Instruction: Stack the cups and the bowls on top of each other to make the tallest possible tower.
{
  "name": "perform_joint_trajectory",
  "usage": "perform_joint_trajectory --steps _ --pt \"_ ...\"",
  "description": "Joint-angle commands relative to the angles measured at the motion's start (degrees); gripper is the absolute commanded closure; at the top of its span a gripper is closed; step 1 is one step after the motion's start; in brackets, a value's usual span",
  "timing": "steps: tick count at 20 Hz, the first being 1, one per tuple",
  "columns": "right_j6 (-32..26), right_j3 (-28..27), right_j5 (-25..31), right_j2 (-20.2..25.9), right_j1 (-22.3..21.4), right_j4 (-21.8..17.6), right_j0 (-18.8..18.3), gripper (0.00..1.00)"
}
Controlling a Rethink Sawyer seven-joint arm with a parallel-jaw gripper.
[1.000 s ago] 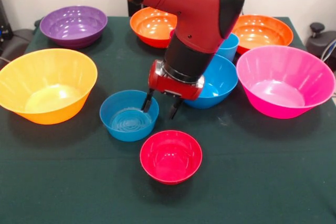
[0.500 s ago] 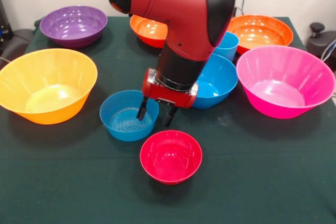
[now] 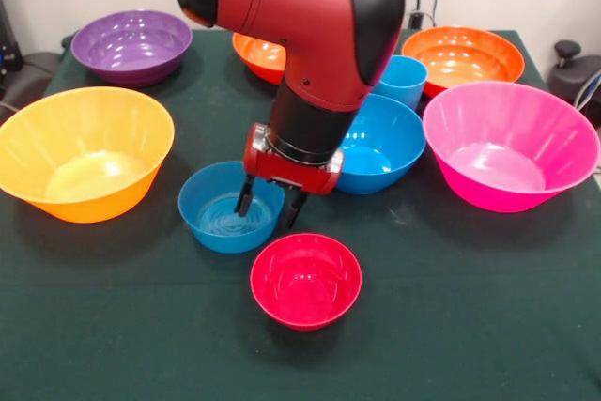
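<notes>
Straddling the small blue bowl's (image 3: pixel 225 215) rim — gripper (image 3: pixel 268 206), fingers spread.

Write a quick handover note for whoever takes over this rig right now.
Gripper: open, fingers straddling the near-right rim of the small blue plastic bowl, one inside, one outside.
Small red plastic bowl sits just in front; mid-sized blue bowl and light blue plastic cup behind the arm.
Done: nothing stacked; every visible piece sits alone on the green table.
Left: probably close on the rim, lift, start the tower.
</notes>
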Motion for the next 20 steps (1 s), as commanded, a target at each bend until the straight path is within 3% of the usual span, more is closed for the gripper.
perform_joint_trajectory --steps 1,12,20 --pt "-8.4 -0.7 3.8 9.7 1.6 -3.4 -1.4 1.0" --pt "-7.9 -2.0 5.8 10.8 1.8 -2.7 -1.9 1.0" --pt "-6.4 -0.8 9.4 9.3 -1.1 -2.2 -0.7 1.0"
